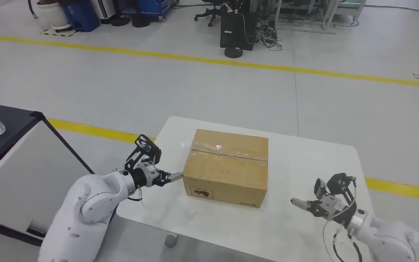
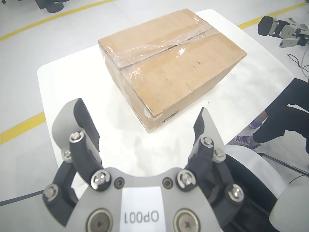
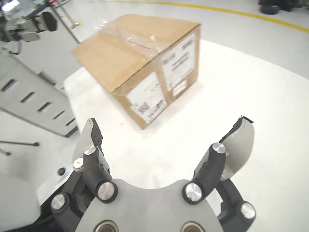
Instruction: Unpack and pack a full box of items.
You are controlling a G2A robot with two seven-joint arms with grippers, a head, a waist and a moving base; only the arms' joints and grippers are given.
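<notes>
A closed brown cardboard box [image 1: 227, 166] stands in the middle of the white table [image 1: 308, 173], its top flaps sealed with clear tape along the seam [image 2: 166, 45]. White labels cover one side of the box [image 3: 178, 61]. My left gripper [image 1: 175, 177] hovers just off the box's left side, open and empty, with the box [image 2: 169, 66] ahead of its fingers [image 2: 82, 119]. My right gripper [image 1: 300, 204] stands open and empty over the table's front right part, a short way from the box [image 3: 135, 56].
A grey cabinet with a dark frame [image 1: 26, 154] stands to the left of the table. Bare table surface [image 3: 229, 92] lies right of the box. A seated person's legs and shoes [image 2: 272, 121] are near the table's front edge.
</notes>
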